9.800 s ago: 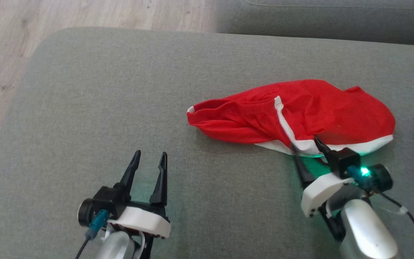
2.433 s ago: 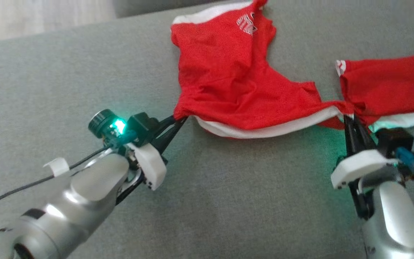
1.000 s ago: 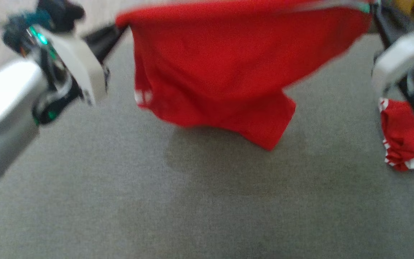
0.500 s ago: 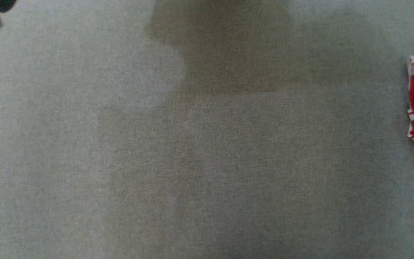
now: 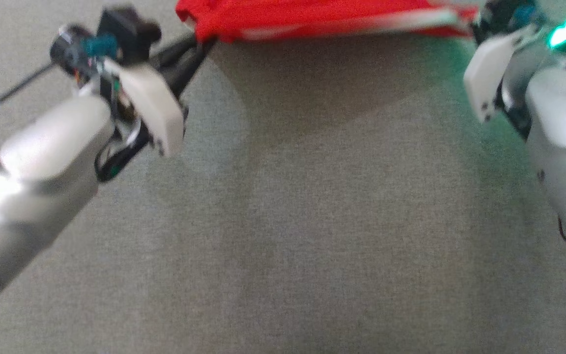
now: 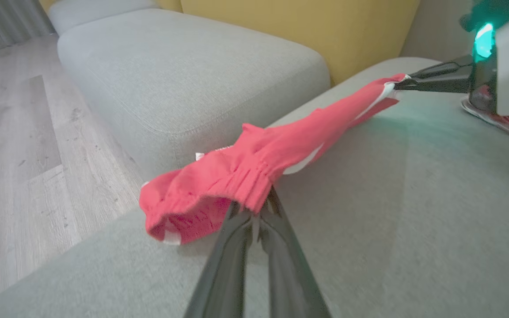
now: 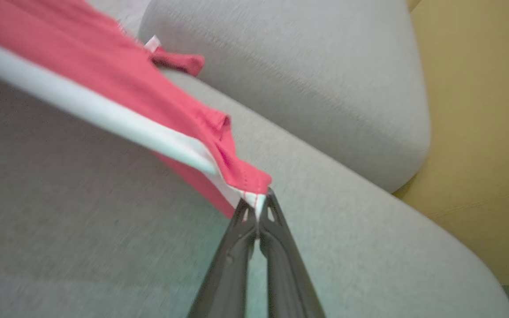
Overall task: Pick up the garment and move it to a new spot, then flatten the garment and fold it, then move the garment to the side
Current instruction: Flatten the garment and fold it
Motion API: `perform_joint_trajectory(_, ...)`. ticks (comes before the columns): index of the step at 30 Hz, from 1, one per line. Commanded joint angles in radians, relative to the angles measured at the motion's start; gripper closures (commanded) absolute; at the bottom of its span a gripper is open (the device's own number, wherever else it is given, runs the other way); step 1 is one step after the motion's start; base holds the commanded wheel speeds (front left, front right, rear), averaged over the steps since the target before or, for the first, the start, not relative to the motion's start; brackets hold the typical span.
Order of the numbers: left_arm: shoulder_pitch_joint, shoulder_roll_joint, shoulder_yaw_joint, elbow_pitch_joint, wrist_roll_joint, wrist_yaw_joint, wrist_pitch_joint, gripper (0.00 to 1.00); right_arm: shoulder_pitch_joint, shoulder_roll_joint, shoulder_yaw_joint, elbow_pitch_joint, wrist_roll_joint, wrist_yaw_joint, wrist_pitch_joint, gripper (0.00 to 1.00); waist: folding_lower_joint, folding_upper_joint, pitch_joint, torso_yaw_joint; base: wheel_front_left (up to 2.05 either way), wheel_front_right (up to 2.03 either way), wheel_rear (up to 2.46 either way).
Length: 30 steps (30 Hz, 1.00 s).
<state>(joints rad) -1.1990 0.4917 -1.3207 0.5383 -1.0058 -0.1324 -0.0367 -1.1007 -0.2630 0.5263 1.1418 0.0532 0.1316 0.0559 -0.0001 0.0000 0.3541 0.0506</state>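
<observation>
The red garment (image 5: 312,19) is stretched out over the grey sofa cushion (image 5: 312,221); the left fingers (image 6: 245,223) are clamped on its gathered elastic end; the right fingers (image 7: 249,227) pinch the opposite white-trimmed corner.

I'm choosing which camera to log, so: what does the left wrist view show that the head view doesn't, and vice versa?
Left wrist view adds the wooden floor, a second grey cushion, a yellow panel and the red garment's gathered waistband. Head view adds the pale left forearm and right forearm, plus the shadow on the seat. Shared: the red garment stretched between the left tool and right tool, both shut on it.
</observation>
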Motion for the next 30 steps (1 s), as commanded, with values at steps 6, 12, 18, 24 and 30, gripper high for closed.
perform_joint_trajectory(6, 0.090, 0.095, 0.041, -0.144, 0.024, 0.002, 0.021, 1.00, 0.109, -0.088, 0.234, -0.078, 0.247, -0.001, 0.119, 1.00, 0.0001, 0.0000, -0.102, -0.003, 0.00, 0.00, 0.00)
perform_joint_trajectory(12, 0.218, 0.122, 0.041, -0.242, 0.053, 0.002, 0.062, 1.00, 0.221, -0.261, 0.434, -0.304, 0.540, -0.001, 0.298, 1.00, 0.0001, 0.0000, -0.197, -0.012, 0.00, 0.00, 0.00)
perform_joint_trajectory(18, 0.344, 0.133, 0.041, -0.330, 0.067, 0.002, 0.107, 1.00, 0.304, -0.444, 0.529, -0.523, 0.749, -0.001, 0.418, 1.00, 0.0001, 0.0000, -0.287, -0.020, 0.00, 0.00, 0.00)
perform_joint_trajectory(24, 0.466, 0.166, 0.040, -0.435, 0.062, 0.002, 0.163, 1.00, 0.390, -0.570, 0.539, -0.669, 0.870, -0.001, 0.503, 1.00, 0.0001, 0.0000, -0.363, -0.033, 0.00, 0.00, 0.00)
perform_joint_trajectory(30, 0.534, 0.177, 0.041, -0.522, 0.046, 0.003, 0.182, 1.00, 0.483, -0.668, 0.476, -0.795, 0.937, -0.001, 0.530, 1.00, 0.0001, 0.0000, -0.378, -0.031, 0.00, 0.00, 0.00)
